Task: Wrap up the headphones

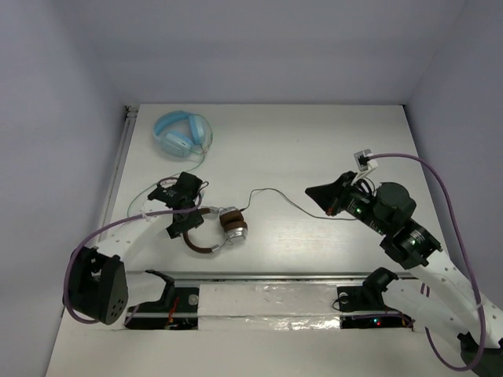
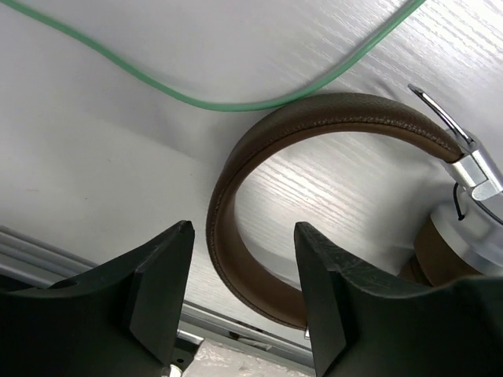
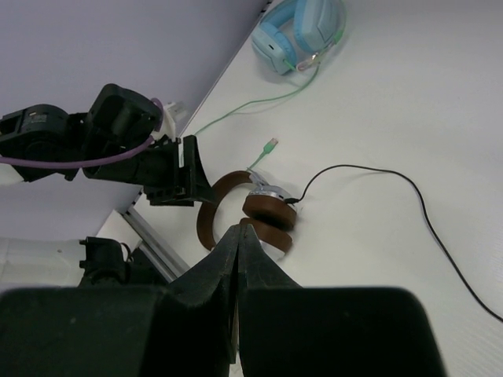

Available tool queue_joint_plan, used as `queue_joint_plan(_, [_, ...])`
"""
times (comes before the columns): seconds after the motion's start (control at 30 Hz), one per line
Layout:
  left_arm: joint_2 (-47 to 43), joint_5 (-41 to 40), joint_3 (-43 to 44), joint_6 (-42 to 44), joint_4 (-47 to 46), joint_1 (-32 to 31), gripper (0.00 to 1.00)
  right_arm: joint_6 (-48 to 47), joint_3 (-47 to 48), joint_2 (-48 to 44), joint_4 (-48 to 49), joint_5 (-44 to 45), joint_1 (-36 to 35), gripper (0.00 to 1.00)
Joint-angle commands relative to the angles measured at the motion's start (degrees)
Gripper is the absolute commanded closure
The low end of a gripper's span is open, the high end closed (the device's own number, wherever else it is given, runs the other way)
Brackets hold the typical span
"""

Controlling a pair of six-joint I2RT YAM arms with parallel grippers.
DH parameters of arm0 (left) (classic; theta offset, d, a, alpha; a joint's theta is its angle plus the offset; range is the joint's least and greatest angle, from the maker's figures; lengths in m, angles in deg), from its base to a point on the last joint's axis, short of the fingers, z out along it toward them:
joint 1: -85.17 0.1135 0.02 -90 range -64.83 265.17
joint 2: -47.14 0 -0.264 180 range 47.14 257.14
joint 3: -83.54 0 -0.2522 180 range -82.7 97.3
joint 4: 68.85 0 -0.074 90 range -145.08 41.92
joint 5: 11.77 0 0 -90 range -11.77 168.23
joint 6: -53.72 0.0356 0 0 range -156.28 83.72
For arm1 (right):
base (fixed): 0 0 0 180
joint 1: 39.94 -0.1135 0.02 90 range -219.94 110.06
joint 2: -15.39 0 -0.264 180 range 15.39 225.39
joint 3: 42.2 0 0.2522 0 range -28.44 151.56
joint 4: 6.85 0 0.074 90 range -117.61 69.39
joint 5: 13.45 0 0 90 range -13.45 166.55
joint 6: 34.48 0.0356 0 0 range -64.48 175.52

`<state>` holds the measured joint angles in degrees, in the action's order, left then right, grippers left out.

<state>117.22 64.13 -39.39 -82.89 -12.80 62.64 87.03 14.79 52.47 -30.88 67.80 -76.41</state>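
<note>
Now the headphones (image 1: 216, 232) are lying near-left on the table (image 1: 314, 141), open left gripper (image 2: 242, 236) straddling the stiff headband (image 2: 314, 118), likely the best hold; right gripper (image 3: 239, 236) is sitting closed near the limp cable (image 1: 271, 191)

Soft, even light falls from above. The white table (image 1: 314, 141) is evenly bright, and the headphones (image 1: 216, 232) cast only a faint, short shadow. The overhead view is sharp. Close to the lens, the left gripper (image 2: 244, 229) and right gripper (image 3: 238, 236) go dark and slightly soft — near silhouettes against the pale surface.
</note>
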Motion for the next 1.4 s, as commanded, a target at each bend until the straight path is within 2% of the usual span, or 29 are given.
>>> queue_joint_plan(0.0, [-0.7,-3.3,2.2,-0.8,3.7,-0.1,0.47,-0.1,0.0,0.2,2.5,0.4,-0.4,1.00])
queue_joint_plan(0.17, [5.8,4.0,-0.1,4.2,0.5,-0.1,0.45,-0.1,0.1,-0.3,2.4,0.4,-0.4,1.00])
queue_joint_plan(0.2, [8.5,4.0,0.3,4.4,0.6,-0.1,0.47,0.0,0.0,-0.7,2.4,0.8,-0.4,1.00])
queue_joint_plan(0.53, [14.2,3.6,0.6,6.4,-5.4,-0.1,0.51,-0.1,-0.3,-2.0,2.4,2.9,-0.4,1.00])
queue_joint_plan(0.6, [15.5,4.1,-0.1,6.5,-7.6,-0.1,0.59,-0.1,-0.3,-2.0,2.5,3.3,-0.4,1.00])
queue_joint_plan(0.63, [15.7,5.0,-0.6,6.7,-8.2,-0.1,0.66,-0.2,-0.3,-1.8,2.5,3.5,-0.4,1.00])
queue_joint_plan(0.67, [16.0,5.4,-0.7,7.1,-9.1,-0.1,0.83,-0.2,-0.2,-1.7,2.4,3.7,-0.4,1.00])
queue_joint_plan(0.73, [16.5,5.8,-0.2,8.0,-8.8,-0.1,0.97,-0.3,0.0,-1.3,2.1,5.6,-0.4,1.00])
queue_joint_plan(0.77, [15.9,5.7,0.1,8.3,-8.1,-0.1,1.00,-0.3,0.0,-1.1,1.8,7.2,-0.4,1.00])
queue_joint_plan(0.93, [9.1,4.4,3.8,11.9,-5.5,-0.6,1.00,-0.4,-0.9,0.7,2.4,6.1,-0.4,0.99])
queue_joint_plan(1.0, [4.3,5.7,5.8,14.4,-4.6,-0.6,1.00,-0.7,-1.2,2.2,3.8,3.4,-0.4,0.91])
queue_joint_plan(1.03, [2.5,7.2,8.0,15.1,-4.5,-1.3,1.00,-1.2,-0.9,2.8,3.9,3.0,-0.4,0.80])
queue_joint_plan(1.1, [-2.6,9.1,9.9,16.4,-4.7,-1.8,1.00,-1.6,-0.5,4.5,4.3,1.1,-0.4,0.67])
queue_joint_plan(1.13, [-4.2,10.4,11.9,16.6,-4.9,-1.8,1.00,-2.0,-0.6,5.0,4.6,0.3,-0.4,0.53])
queue_joint_plan(1.2, [-7.7,12.2,13.7,17.5,-5.5,-1.8,1.00,-2.2,-0.6,6.7,5.4,-0.3,-0.4,0.41])
queue_joint_plan(1.23, [-8.2,13.1,16.2,17.9,-5.5,-1.8,1.00,-2.5,-0.6,7.3,5.4,0.0,-0.4,0.31])
queue_joint_plan(1.37, [-9.6,18.0,22.0,20.9,-7.0,-1.8,1.00,-3.2,-0.4,9.8,5.0,3.2,-0.4,0.16])
